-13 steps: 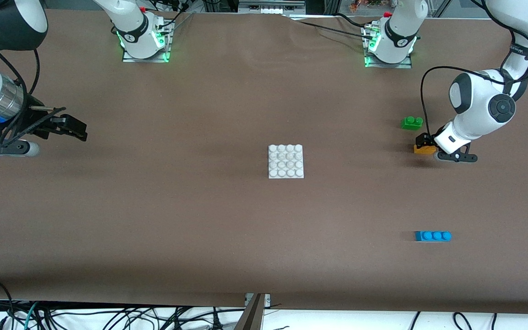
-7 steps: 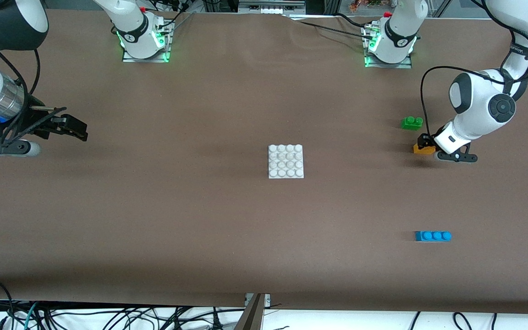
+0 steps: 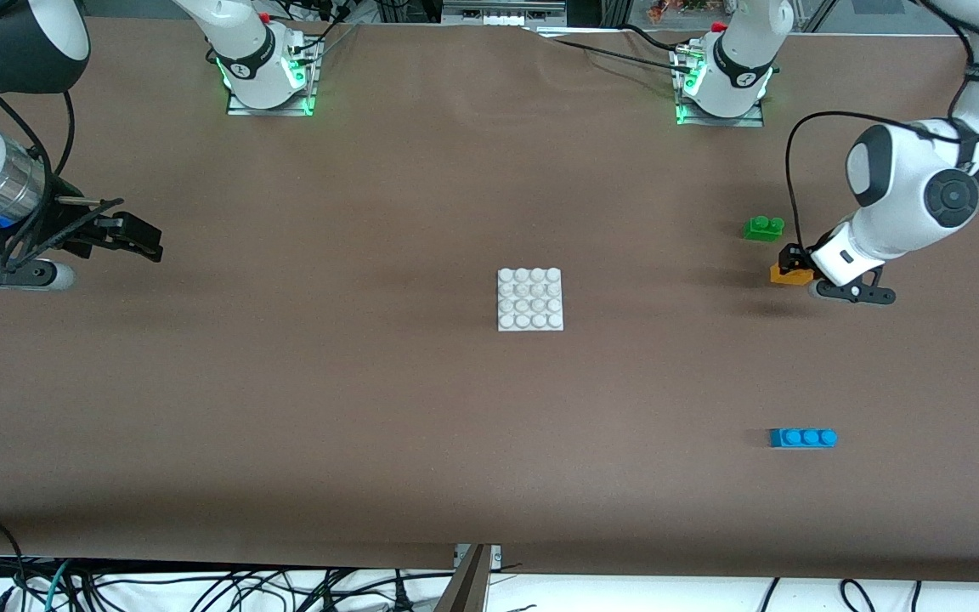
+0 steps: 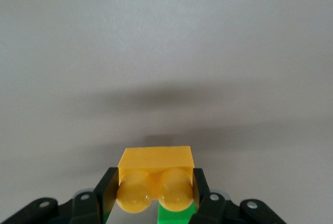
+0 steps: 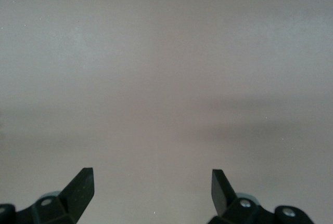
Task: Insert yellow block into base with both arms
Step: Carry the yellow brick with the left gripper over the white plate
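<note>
Desk (image 3: 370,425), brown and broad, carried everything, with the base (image 3: 529,299) at its middle serving as landmark. The right arm waited well away from the base toward its own end, its right tool (image 3: 128,234) hanging over bare desk with jaws spread wide and nothing between them. The left tool (image 3: 795,265) was well apart from the base toward the left arm's end, clenched on the yellow block (image 3: 790,274); the left wrist view showed the brick (image 4: 155,177) squeezed between both fingers (image 4: 108,188), studs pointing back at the camera. Compared with a second before, the left arm had risen and drawn slightly outward, the block had gone with it, and its shadow now lay detached on the desk, which suggests the brick had been lifted clear. The pick looks done, then; carrying to the base and pressing down remain. The blue brick (image 3: 802,438) lay nearer the front camera than the base, and the green brick (image 3: 764,228) farther from it, both toward the left arm's end, both unmoved.
</note>
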Motion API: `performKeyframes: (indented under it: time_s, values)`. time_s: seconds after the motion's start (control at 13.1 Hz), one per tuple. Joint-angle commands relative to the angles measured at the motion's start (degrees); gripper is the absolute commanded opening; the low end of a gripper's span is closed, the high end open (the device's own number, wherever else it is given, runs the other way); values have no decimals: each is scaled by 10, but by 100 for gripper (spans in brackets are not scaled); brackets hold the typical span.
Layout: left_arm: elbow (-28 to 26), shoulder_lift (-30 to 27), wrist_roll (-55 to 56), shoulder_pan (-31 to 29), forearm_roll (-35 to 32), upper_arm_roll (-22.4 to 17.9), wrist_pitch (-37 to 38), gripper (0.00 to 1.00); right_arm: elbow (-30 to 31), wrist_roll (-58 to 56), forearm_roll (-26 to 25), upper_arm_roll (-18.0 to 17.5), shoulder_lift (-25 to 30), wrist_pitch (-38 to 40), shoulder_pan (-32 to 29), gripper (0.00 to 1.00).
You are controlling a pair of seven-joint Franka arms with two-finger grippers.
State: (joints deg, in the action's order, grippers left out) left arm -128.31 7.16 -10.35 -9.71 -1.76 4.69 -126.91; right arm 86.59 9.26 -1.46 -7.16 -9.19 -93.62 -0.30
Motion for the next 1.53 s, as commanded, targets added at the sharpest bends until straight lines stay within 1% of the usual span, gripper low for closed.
performKeyframes:
  time_s: [0.0,0.08,0.15,0.31,0.53,0.61,0.76,1.07,1.22,1.37,1.45]
  values:
    - [104,0,64,2,-3,47,135,47,-1,3,-6,3,5,0,4,100]
    - [126,0,109,3,-3,77,167,47,-1,3,-6,3,6,0,2,100]
    - [144,1,155,3,-3,113,179,47,-1,3,-6,3,5,0,2,100]
    - [182,21,227,4,-3,171,182,47,-1,3,-6,3,5,0,2,100]
    - [232,68,346,11,13,244,182,47,-1,3,-7,3,5,0,2,100]
    - [249,87,384,21,12,262,182,47,-1,3,-7,3,5,0,2,100]
    - [282,126,408,62,6,266,180,47,-1,2,-7,3,5,0,2,100]
    - [357,205,408,143,1,261,176,42,-1,2,-7,3,5,1,2,100]
    - [381,243,410,170,-39,263,175,42,-1,2,-7,3,5,1,2,100]
    - [406,278,421,210,-55,256,170,42,-1,2,-9,3,5,1,2,100]
    - [412,291,446,224,-66,252,151,43,0,2,-9,3,5,1,2,100]
